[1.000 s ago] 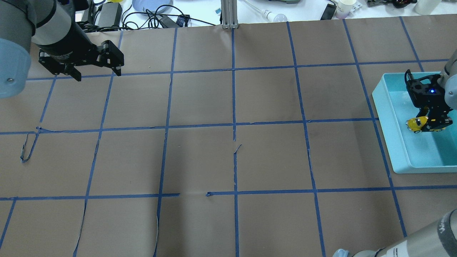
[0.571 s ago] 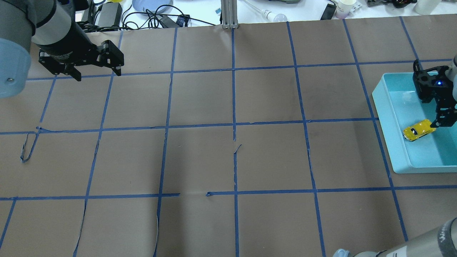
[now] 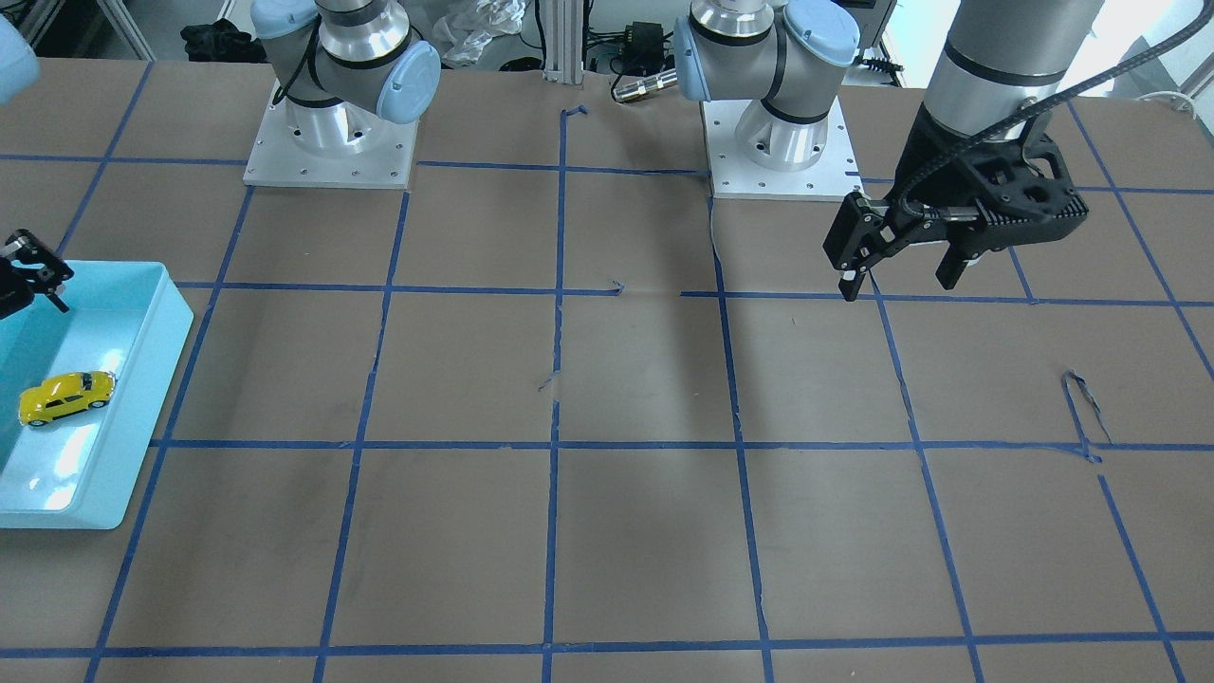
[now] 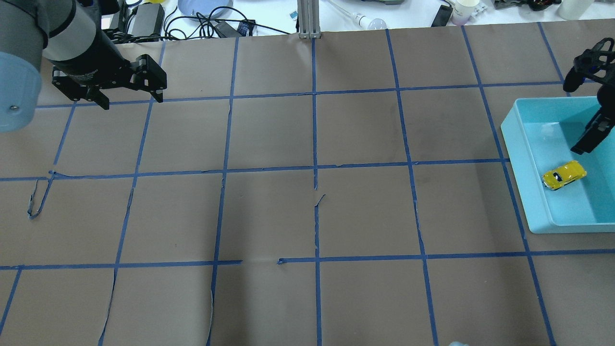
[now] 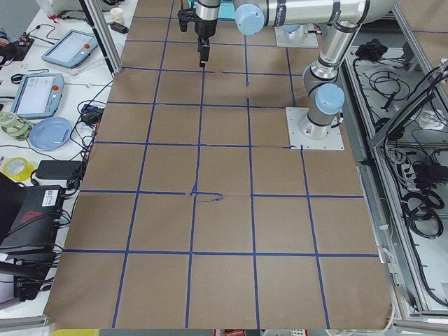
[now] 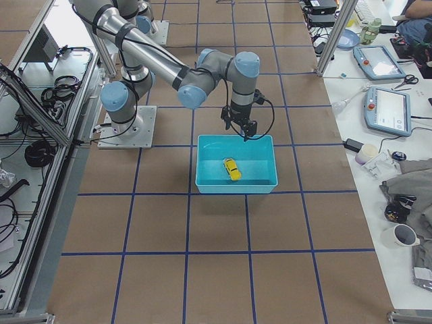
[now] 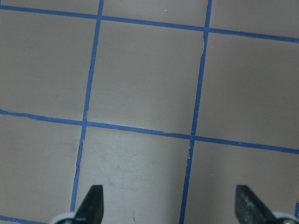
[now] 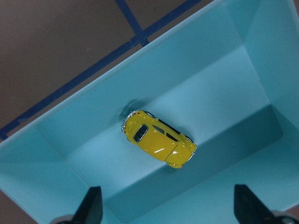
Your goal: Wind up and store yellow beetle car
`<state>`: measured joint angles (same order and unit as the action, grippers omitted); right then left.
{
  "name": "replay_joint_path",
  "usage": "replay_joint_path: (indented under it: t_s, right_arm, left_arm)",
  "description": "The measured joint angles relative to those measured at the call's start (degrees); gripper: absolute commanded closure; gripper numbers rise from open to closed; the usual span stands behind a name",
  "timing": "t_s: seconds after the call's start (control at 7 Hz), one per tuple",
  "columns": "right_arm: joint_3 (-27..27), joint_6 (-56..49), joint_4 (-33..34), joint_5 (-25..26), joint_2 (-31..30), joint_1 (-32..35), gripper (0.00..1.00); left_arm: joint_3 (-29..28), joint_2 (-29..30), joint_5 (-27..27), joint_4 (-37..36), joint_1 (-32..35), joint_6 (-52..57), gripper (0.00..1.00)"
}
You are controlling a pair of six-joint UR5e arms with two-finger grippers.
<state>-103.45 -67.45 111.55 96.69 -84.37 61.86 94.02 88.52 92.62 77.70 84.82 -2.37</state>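
The yellow beetle car point(image 4: 564, 175) lies on its wheels on the floor of the light blue bin point(image 4: 567, 227) at the table's right edge. It also shows in the front view point(image 3: 66, 396), the right side view point(image 6: 231, 169) and the right wrist view point(image 8: 159, 145). My right gripper point(image 8: 170, 205) is open and empty, above the bin's far part and clear of the car. One finger point(image 4: 590, 135) shows in the overhead view. My left gripper point(image 4: 132, 102) is open and empty above the far left of the table, also in the front view point(image 3: 898, 285).
Brown paper with a blue tape grid covers the table. Cables, a blue plate point(image 4: 204, 7) and a cup point(image 4: 465, 9) lie beyond the far edge, beside an aluminium post point(image 4: 306, 19). Both arm bases point(image 3: 327, 142) stand at the robot's side.
My right gripper held the car low in the bin, let it go, then rose and drew back toward the bin's far side. The car now rests in the bin. The left arm has not moved.
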Motion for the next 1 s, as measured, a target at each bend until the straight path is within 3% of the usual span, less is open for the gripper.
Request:
replay_joint_path:
  t_s: [0.29,0.57,1.0]
  right_arm:
    - [1.8,24.6,-6.7,-4.9,-2.5,4.9,0.0]
    - [3.1,44.2,-8.7,-6.5,-2.9,13.6,0.0]
    - [3.4,63.7,-9.9,-6.7,-5.9,22.0,0.0]
  left_arm:
    - [0.0,0.0,0.0,0.0,0.0,0.0,0.0]
    - [0.0,0.0,-0.1,0.0,0.1,0.0,0.0]
    - [0.1,0.0,-0.1,0.0,0.1,0.0,0.0]
